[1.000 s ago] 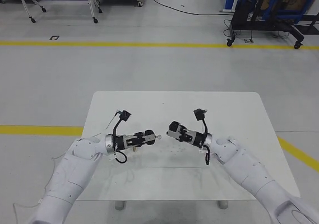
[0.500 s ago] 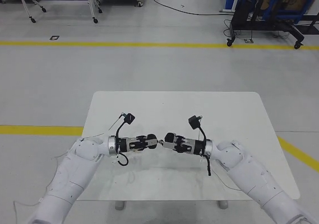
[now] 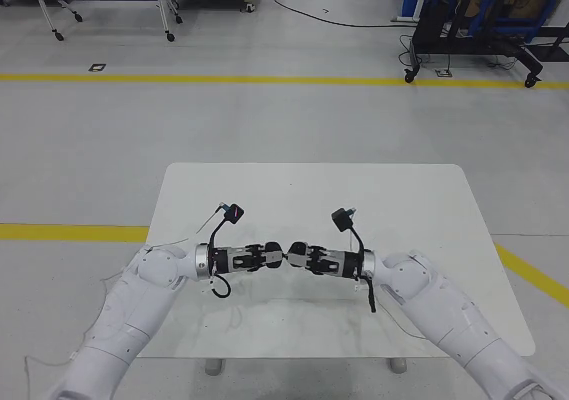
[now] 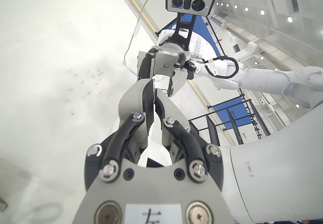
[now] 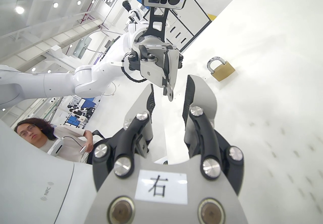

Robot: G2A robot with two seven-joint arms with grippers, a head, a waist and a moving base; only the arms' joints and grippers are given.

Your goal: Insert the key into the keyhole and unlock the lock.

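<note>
1. left gripper: fingers clenched on the key. A short metal end is left sticking out past the pads. Which end it is can't be told.
2. right gripper: fingers closing, spread either side of that end w/o touching. Judged a handover or regrip, prob. for a better hold before insertion.
3. lock: laid on the surface beyond the right fingers, well apart from the key. Shackle looks shut; keyhole not made out.
</note>
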